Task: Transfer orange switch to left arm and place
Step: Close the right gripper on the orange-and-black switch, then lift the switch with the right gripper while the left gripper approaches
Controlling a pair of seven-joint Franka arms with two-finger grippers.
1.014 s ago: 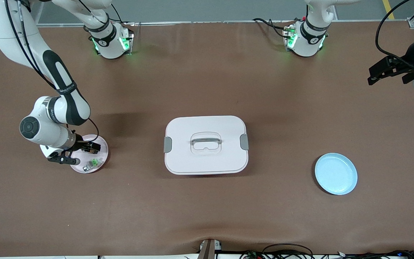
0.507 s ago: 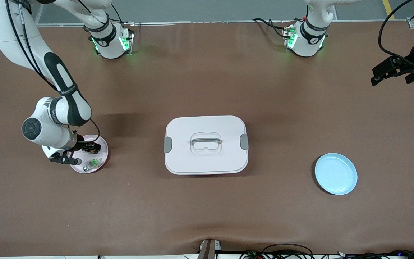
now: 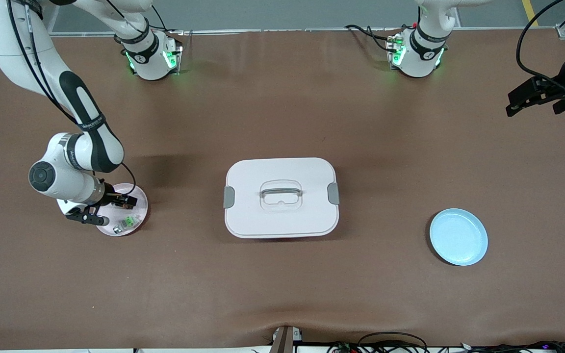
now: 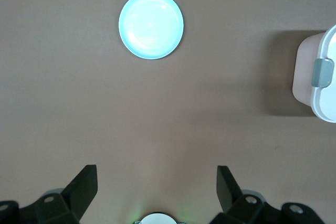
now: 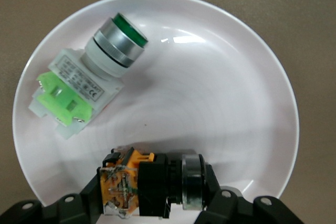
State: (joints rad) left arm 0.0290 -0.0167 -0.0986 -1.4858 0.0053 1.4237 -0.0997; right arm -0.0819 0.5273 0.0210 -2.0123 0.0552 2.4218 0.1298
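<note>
Nearest the front camera you have the blue plate (image 3: 458, 237) toward the left arm's end of the table, then the pink plate (image 3: 138, 215) at the right arm's end, with the box (image 3: 281, 197) between them. On the pink plate your right gripper (image 5: 152, 192) is closed on the orange switch (image 5: 142, 184), beside a green switch (image 5: 89, 80). Your left gripper (image 4: 156, 184) waits with its fingers spread wide, up over the table edge at the left arm's end.
</note>
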